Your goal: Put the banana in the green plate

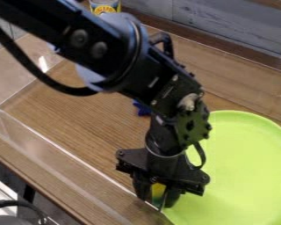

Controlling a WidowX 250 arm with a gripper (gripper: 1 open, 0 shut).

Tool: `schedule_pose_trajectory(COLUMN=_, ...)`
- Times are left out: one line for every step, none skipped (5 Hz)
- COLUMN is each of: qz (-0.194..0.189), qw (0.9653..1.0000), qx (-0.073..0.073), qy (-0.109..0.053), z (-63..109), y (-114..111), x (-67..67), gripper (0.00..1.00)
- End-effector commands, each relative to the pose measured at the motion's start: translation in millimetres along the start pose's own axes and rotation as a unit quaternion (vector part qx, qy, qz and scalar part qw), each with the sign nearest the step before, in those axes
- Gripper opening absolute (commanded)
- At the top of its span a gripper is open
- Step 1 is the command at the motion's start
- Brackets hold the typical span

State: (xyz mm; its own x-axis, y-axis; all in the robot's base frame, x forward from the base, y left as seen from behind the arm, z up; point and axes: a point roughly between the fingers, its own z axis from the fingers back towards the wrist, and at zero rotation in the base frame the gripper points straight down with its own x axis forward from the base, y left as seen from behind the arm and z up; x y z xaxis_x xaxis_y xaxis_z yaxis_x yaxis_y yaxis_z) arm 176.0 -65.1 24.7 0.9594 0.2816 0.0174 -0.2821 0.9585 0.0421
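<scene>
The banana (158,190), at the bottom centre of the frame, is largely obscured by the gripper (162,187); its ends cannot be resolved. The green plate (239,167) is cut off by the right and bottom edges, its left rim partly covered. The blue item (142,109) left of the arm (131,66) is mostly hidden; its shape is indeterminate. The arm's upper section exceeds the top edge.
</scene>
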Motion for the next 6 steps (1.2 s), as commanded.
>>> schedule_pose_trajectory(qz=-0.021, qw=0.9997, qx=0.0, qy=-0.009, z=1.3, y=-15.0, x=9.0, gripper=0.0)
schedule_pose_trajectory(qz=-0.053, qw=0.9985, qx=0.004, qy=-0.014, z=4.9, y=-29.6, x=14.4, gripper=0.0)
schedule_pose_trajectory(qz=-0.051, qw=0.9986, qx=0.011, qy=-0.013, z=20.3, y=-27.8, x=12.2, gripper=0.0)
schedule_pose_trajectory(qz=-0.047, qw=0.9987, qx=0.016, qy=-0.012, z=34.3, y=-26.3, x=10.4, gripper=0.0)
schedule_pose_trajectory(qz=-0.015, qw=0.9997, qx=0.016, qy=-0.01, z=43.7, y=-18.8, x=13.2, gripper=0.0)
schedule_pose_trajectory(qz=0.016, qw=0.9997, qx=0.016, qy=-0.009, z=54.8, y=-10.1, x=16.4, gripper=0.0)
